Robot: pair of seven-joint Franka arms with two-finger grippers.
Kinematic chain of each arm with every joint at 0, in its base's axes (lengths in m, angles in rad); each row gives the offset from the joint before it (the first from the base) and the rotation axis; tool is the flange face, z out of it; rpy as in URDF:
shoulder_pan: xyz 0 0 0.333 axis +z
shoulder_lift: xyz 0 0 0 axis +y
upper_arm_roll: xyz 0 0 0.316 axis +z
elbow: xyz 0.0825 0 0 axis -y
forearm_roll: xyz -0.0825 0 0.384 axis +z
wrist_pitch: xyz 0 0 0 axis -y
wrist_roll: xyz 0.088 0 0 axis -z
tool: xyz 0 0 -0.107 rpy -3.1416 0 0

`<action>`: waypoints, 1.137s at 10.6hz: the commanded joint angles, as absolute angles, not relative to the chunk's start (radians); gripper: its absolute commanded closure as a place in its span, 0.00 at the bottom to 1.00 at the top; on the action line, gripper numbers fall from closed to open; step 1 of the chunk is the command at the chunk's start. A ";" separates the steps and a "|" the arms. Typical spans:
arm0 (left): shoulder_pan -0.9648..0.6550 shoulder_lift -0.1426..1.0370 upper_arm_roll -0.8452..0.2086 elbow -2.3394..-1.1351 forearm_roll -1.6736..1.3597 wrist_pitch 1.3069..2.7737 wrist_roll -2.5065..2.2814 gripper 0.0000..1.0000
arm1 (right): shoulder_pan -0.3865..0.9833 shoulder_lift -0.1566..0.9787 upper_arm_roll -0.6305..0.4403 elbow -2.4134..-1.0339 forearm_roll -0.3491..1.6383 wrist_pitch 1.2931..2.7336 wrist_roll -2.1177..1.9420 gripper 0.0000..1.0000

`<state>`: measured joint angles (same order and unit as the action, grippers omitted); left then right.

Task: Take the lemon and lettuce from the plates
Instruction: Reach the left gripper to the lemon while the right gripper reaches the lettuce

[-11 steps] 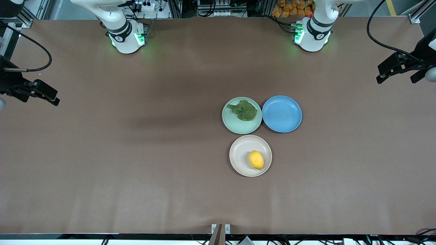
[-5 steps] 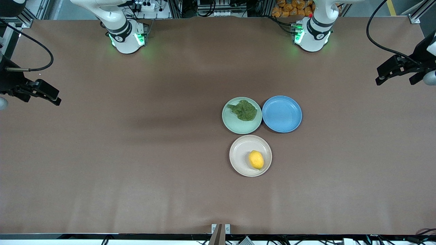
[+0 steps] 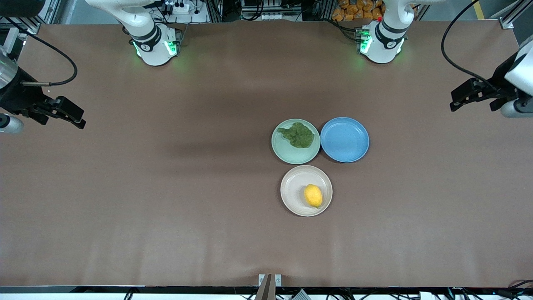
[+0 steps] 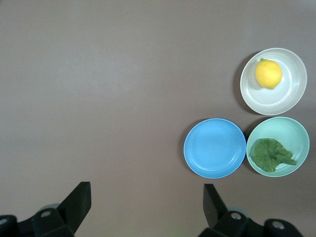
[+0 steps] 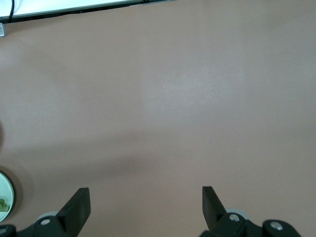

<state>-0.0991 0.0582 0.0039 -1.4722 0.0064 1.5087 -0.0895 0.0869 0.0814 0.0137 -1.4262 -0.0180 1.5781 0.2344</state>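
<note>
The left end effector (image 3: 472,97) hangs in the air over the tabletop (image 3: 166,187) at the left arm's end, its two fingers spread wide with nothing between them. The right end effector (image 3: 68,115) hangs over the right arm's end of the tabletop, likewise spread wide and holding nothing. Both are well apart from the plates.

The lemon (image 3: 313,195) lies on the off-white plate (image 3: 293,187), off-centre, toward the rim on the left arm's side. The lettuce (image 3: 297,134) lies crumpled on the mint green plate (image 3: 287,152), covering the part of it farther from the front camera. The mint green plate sits just beside the off-white plate and farther from the front camera than it.

A blue plate (image 3: 344,139) sits just beside the mint green plate, toward the left arm's end, with nothing on it.

In the left wrist view all three plates show past the spread fingers (image 4: 75,202), the lemon (image 4: 268,74) and lettuce (image 4: 270,154) each on its own plate. In the right wrist view only an edge of the mint green plate (image 5: 6,197) shows.
</note>
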 commanded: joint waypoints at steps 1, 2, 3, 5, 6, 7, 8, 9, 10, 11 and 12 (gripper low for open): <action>-0.106 0.164 0.005 -1.456 -0.002 1.541 -0.086 0.00 | 0.090 0.068 0.012 -1.436 -0.014 1.578 0.252 0.00; -0.107 0.198 0.003 -1.454 -0.006 1.589 -0.116 0.00 | 0.091 0.069 0.014 -1.436 -0.014 1.580 0.252 0.00; -0.115 0.231 0.002 -1.454 -0.032 1.627 -0.176 0.00 | 0.095 0.071 0.018 -1.437 -0.014 1.583 0.252 0.00; -0.146 0.296 0.002 -1.454 -0.044 1.730 -0.265 0.00 | 0.124 0.072 0.018 -1.439 -0.014 1.582 0.255 0.00; -0.158 0.328 0.002 -1.454 -0.055 1.777 -0.302 0.00 | 0.138 0.074 0.018 -1.439 -0.012 1.583 0.256 0.00; -0.173 0.359 0.002 -1.454 -0.070 1.822 -0.334 0.00 | 0.155 0.075 0.018 -1.439 -0.012 1.583 0.256 0.00; -0.189 0.391 0.002 -1.454 -0.090 1.872 -0.375 0.00 | 0.167 0.081 0.020 -1.439 -0.012 1.583 0.277 0.00; -0.219 0.423 0.003 -1.453 -0.097 1.925 -0.440 0.00 | 0.192 0.089 0.020 -1.439 -0.012 1.585 0.328 0.00; -0.233 0.449 0.003 -1.453 -0.100 1.972 -0.487 0.00 | 0.215 0.097 0.018 -1.437 -0.012 1.586 0.368 0.00; -0.239 0.475 0.000 -1.453 -0.100 2.011 -0.523 0.00 | 0.242 0.106 0.018 -1.437 -0.012 1.597 0.411 0.00; -0.270 0.504 0.000 -1.453 -0.107 2.054 -0.597 0.00 | 0.273 0.121 0.018 -1.437 -0.012 1.608 0.466 0.00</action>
<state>-0.2402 0.4645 -0.0057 -1.4743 -0.0816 2.0110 -0.5176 0.2322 0.1032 0.0231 -1.4360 -0.0165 1.5895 0.3906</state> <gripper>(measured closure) 0.000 0.000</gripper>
